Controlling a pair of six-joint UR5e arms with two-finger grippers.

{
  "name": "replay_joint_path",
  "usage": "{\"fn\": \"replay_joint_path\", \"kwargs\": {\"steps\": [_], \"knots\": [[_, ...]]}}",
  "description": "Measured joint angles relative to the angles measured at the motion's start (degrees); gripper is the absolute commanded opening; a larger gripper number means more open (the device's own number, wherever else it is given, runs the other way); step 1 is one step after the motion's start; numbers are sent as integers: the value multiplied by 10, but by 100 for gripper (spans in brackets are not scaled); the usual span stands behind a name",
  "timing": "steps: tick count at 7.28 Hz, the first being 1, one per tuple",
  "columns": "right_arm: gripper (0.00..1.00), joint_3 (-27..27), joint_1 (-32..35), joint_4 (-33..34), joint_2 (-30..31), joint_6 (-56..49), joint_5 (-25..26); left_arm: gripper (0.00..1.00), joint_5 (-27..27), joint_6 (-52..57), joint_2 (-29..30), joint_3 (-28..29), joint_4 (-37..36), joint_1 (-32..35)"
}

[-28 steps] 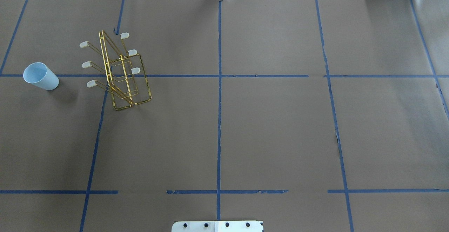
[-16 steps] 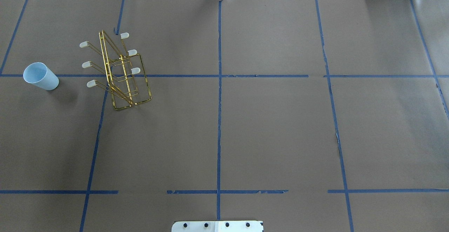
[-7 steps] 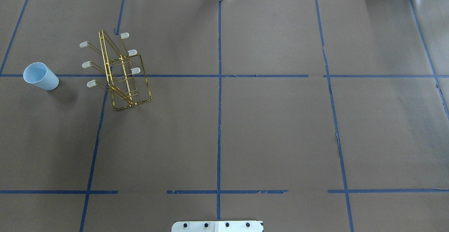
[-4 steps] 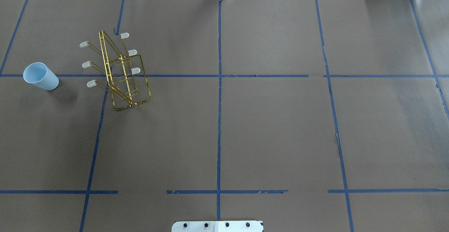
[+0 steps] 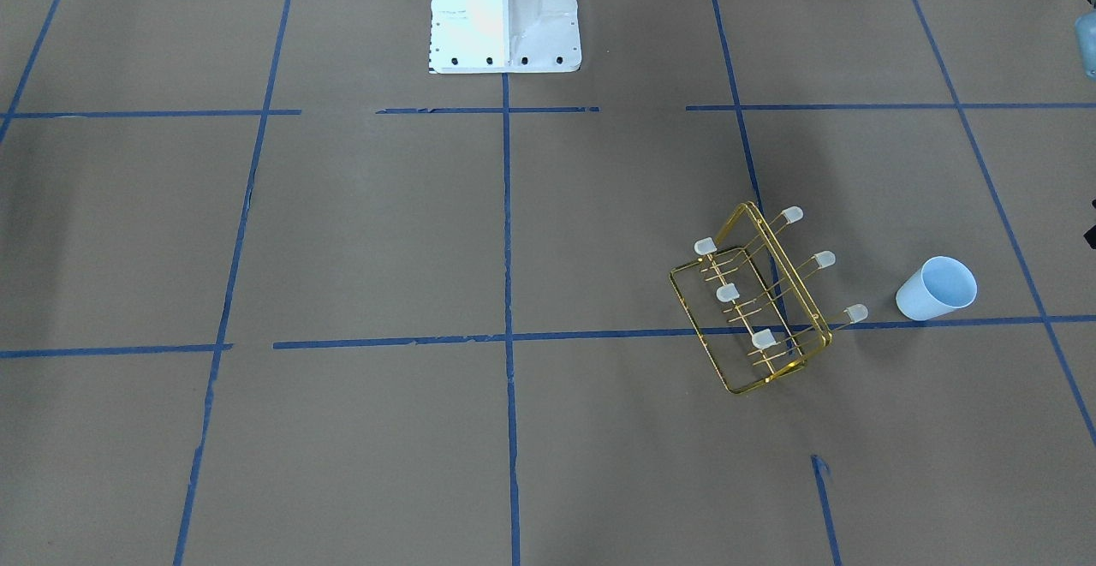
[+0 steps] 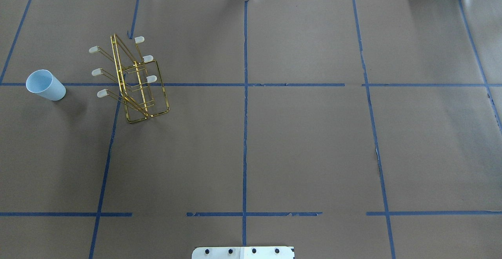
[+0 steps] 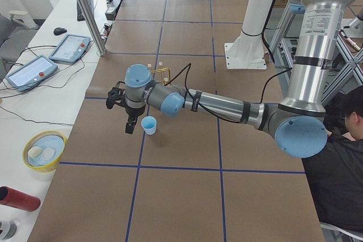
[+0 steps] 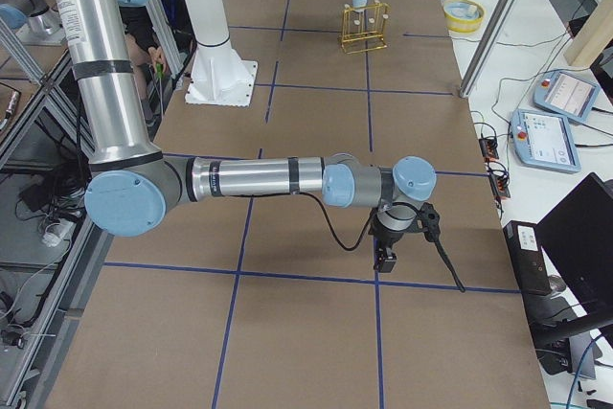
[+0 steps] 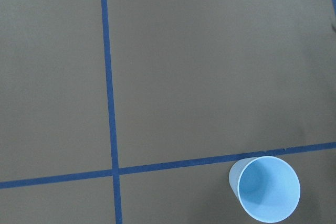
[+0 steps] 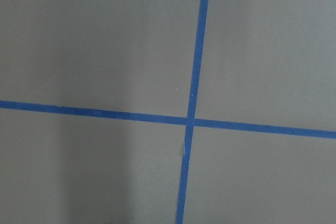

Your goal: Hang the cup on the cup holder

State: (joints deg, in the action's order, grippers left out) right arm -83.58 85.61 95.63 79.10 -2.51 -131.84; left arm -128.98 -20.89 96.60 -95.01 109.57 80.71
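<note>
Cup (image 6: 46, 85) is upright, mouth up, far-left on the table (image 6: 306, 145), not on the cup holder (image 6: 132, 82) yet.
It sits at a blue tape line (image 6: 196, 84). The holder stands to its right, apart, with three capped prongs reaching its way and bare paper on the cup's other sides. My left gripper (image 7: 129, 118) hangs high above the table, off to the cup's left, and the right gripper (image 8: 386, 254) is way off at the right end. I can't tell if either pincer is spread or pressed together.
</note>
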Motion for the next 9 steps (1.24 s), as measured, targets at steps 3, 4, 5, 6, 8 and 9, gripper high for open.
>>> {"fn": "replay_joint_path", "kwargs": {"steps": [3,4,5,6,8,9], "knots": [[100,0,0,0,0,0,0,100,130,-158,-27,-50,121,-93],[100,0,0,0,0,0,0,100,181,-212,-43,-70,159,-131],[100,0,0,0,0,0,0,100,231,-258,-61,-86,192,-167],[100,0,0,0,0,0,0,100,282,-297,-80,-97,224,-204],[100,0,0,0,0,0,0,100,387,-355,-118,-106,285,-270],[100,0,0,0,0,0,0,100,445,-380,-137,-107,313,-301]]}}
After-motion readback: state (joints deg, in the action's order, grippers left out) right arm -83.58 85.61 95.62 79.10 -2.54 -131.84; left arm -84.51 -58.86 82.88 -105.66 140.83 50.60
